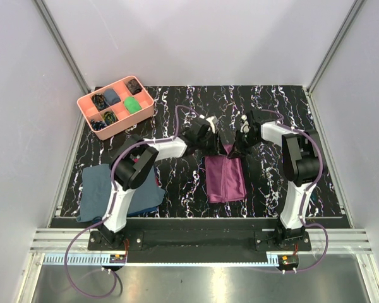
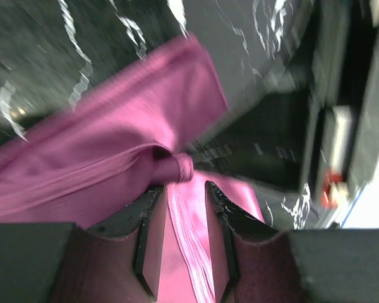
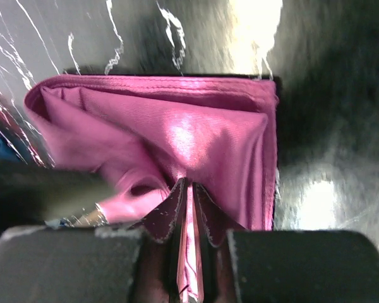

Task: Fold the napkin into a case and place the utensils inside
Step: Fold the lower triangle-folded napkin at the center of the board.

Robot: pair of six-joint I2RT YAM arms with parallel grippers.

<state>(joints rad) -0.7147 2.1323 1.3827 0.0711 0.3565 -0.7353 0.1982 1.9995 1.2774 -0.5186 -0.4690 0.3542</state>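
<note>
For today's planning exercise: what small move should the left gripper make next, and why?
Probably open the left gripper wider and draw it back from the fold of napkin lying between its parted jaws: the right gripper pinches a layer, so it would still hold the cloth.

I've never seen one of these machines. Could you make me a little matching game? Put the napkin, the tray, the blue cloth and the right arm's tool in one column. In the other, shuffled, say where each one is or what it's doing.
Things:
1. napkin
2. tray
3. blue cloth
4. right tool

Place or state:
A. far left corner
B. near left edge
C. centre, folded
D. pinching a fold of purple cloth

Pairs: 1-C, 2-A, 3-B, 4-D
</note>
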